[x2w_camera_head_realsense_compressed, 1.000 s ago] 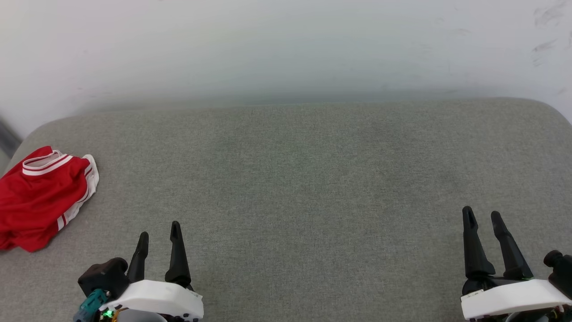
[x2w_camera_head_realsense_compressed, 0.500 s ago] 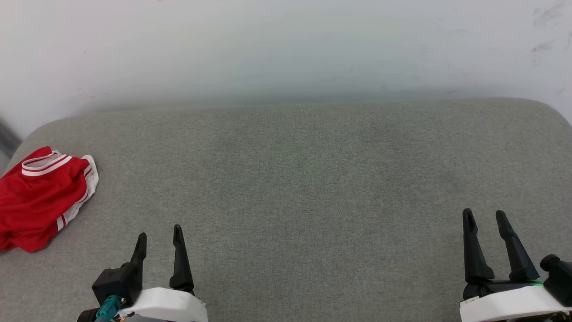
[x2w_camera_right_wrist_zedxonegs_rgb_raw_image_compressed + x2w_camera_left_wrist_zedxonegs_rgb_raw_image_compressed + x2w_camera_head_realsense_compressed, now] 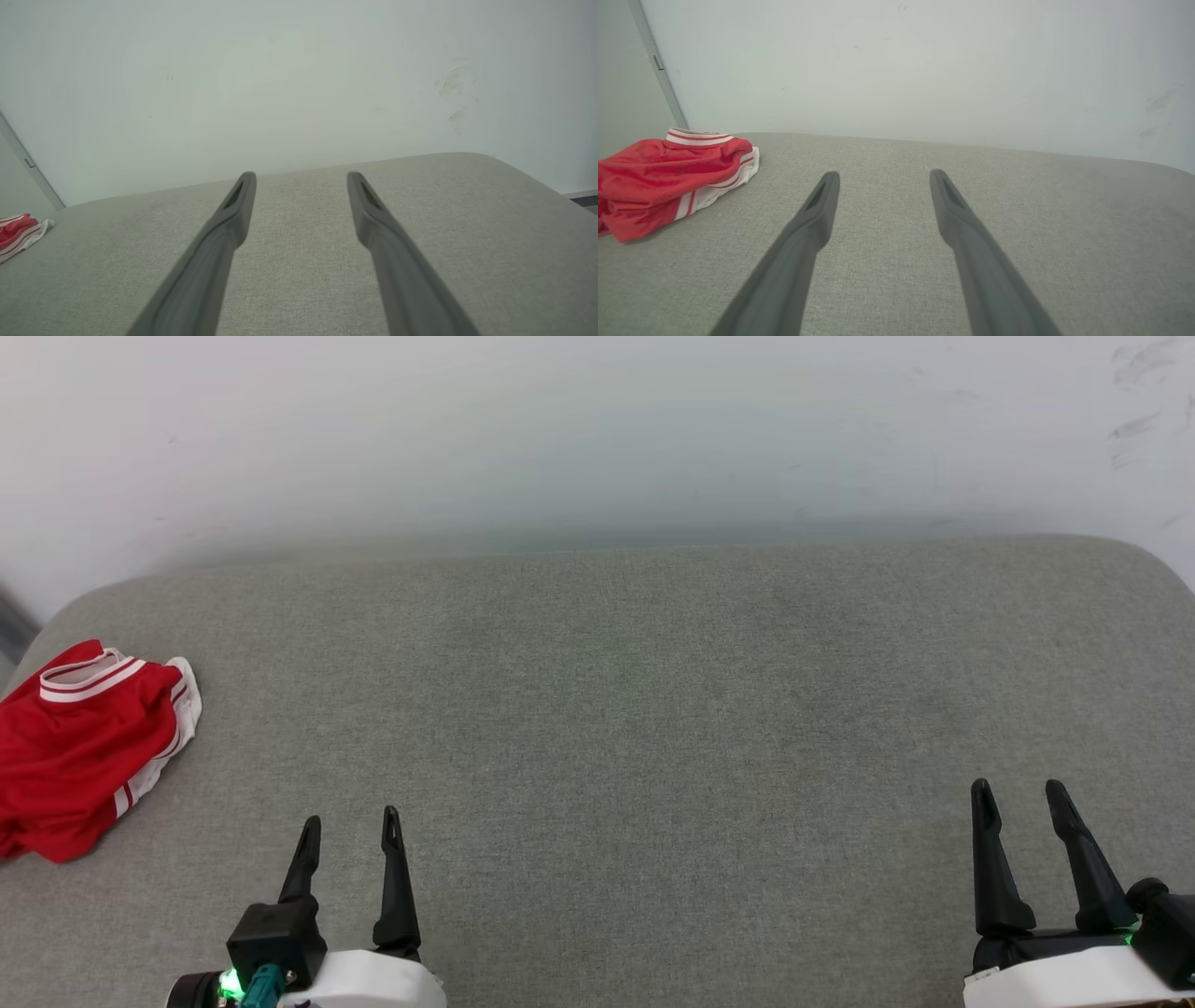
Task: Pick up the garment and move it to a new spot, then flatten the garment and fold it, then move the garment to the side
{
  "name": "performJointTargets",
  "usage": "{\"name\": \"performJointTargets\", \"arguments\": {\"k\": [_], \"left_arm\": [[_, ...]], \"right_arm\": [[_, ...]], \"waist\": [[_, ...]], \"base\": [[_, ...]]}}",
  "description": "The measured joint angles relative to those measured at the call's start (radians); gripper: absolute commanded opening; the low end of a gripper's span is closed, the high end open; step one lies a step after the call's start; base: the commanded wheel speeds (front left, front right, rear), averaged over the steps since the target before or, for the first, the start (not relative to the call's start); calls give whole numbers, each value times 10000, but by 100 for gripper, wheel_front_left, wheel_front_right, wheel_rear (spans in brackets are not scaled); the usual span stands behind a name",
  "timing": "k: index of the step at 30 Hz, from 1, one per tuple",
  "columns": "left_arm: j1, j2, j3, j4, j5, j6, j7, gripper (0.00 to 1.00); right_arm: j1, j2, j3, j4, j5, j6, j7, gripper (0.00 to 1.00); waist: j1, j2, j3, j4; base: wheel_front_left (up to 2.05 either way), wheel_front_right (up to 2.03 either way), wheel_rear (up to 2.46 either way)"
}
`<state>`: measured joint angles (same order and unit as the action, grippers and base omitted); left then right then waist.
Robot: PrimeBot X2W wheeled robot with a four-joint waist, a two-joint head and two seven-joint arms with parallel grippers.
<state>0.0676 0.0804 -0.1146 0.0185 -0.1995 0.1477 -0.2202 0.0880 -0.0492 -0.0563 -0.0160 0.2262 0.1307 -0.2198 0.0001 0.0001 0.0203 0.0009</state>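
Red slippery-looking jersey cloth with white, red-striped trim, the garment [image 3: 89,747] lay bunched at the left edge of the frame on the grey padded woven surface [image 3: 653,709]. It looked light, limp and likely to slide, so a raised fold or the striped collar band seemed the best hold. Low in the frame, the left tool [image 3: 351,818] and the right tool [image 3: 1018,787] stood spread and empty, apart from it.

Sheeny red cloth garment [image 3: 79,747] on matt woven cushion [image 3: 653,709].
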Motion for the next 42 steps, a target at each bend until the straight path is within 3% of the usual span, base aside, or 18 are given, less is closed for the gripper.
{"name": "performJointTargets", "arguments": {"k": [22, 32, 42], "left_arm": [[227, -211, 140, 180, 1384, -355, -399, 100], [292, -278, 370, 416, 1237, -748, -428, 100], [292, -290, 353, 495, 1035, -773, -428, 100]], "right_arm": [[252, -2, 65, -27, -1129, 0, -401, 100], [352, -4, 115, 12, -907, 2, -426, 100], [368, -4, 174, 94, -780, 2, -426, 100]], "waist": [[0, 0, -46, 32], [0, 0, -78, 77], [0, 0, -82, 147]], "base": [[0, 0, 0], [0, 0, 0], [0, 0, 0]]}}
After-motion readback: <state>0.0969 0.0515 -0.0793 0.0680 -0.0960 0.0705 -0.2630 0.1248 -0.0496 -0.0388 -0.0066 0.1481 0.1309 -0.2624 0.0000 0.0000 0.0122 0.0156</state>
